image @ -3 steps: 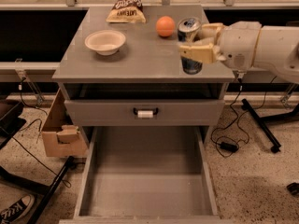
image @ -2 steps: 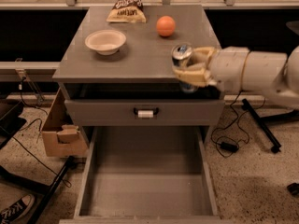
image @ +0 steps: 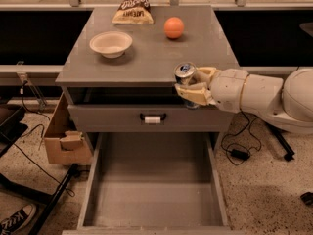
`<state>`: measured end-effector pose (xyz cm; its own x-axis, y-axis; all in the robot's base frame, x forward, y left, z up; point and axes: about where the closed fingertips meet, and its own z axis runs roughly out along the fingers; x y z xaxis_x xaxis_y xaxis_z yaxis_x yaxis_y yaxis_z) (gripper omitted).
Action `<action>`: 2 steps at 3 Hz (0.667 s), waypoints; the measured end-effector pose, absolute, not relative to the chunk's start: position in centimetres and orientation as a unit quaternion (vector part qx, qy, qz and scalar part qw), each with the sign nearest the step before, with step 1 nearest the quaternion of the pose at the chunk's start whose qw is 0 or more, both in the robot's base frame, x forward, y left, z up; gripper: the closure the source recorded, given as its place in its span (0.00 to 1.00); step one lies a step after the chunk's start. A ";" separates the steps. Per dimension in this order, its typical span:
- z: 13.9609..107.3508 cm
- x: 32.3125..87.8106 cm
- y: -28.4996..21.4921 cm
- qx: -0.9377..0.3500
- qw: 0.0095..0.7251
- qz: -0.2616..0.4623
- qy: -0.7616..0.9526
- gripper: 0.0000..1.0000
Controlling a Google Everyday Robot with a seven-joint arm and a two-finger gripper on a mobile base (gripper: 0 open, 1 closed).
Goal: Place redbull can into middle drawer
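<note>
Done: redbull can (image: 185, 72) grasped, pinched in gripper (image: 190, 84), held at front edge of cabinet top (image: 146, 58), above shut drawer front (image: 122, 117) | Ready: middle drawer (image: 154, 197) open below, floor bare | Left, by judgement: lowering can in, letting go

My arm (image: 259, 94) extends in from the right side, held nearly level, its pale rounded segments lined up one after another toward the left. My end effector (image: 191, 84) sits at the arm's tip, a little right of centre and at mid-height in the view. Its tan fingers (image: 190, 93) are clamped around the redbull can (image: 185, 71).
</note>
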<state>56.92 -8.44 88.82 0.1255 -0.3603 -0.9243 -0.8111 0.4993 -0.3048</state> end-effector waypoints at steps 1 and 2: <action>84.9 56.4 -7.1 -0.442 0.591 0.226 0.636 1.00; 77.3 55.2 -3.7 -0.403 0.591 0.290 0.636 1.00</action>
